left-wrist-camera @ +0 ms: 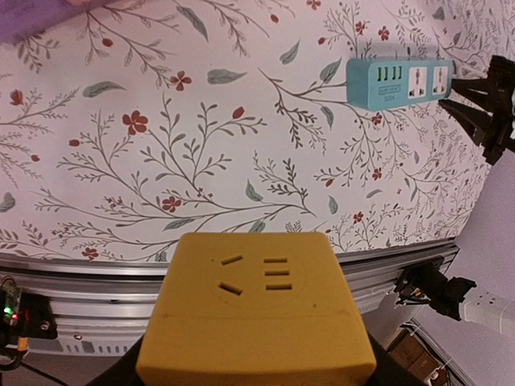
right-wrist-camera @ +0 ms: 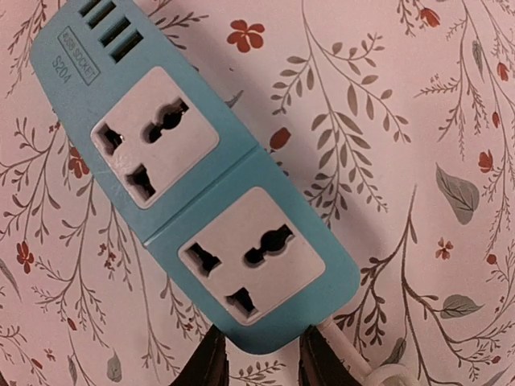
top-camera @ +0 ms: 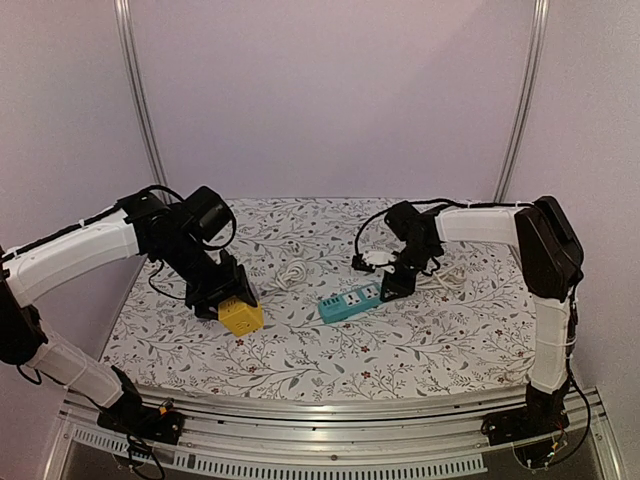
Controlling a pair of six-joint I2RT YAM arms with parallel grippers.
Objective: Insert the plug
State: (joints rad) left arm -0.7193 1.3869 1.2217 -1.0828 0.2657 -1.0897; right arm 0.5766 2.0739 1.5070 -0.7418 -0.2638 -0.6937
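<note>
Left claw (top-camera: 228,300) is clamped on the yellow plug adapter (left-wrist-camera: 257,314), socket face toward the wrist camera, well above the surface (top-camera: 400,350), left of centre. The teal power strip (right-wrist-camera: 201,201) lies flat mid-surface, well apart from the adapter. Right claw (right-wrist-camera: 261,366) straddles the strip's cable end; can't tell if it's actually gripping.

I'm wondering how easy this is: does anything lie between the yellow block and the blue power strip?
Nothing visible does. Only flowered cloth separates the yellow block in the left tool from the blue power strip; the white cable lies farther back.
</note>
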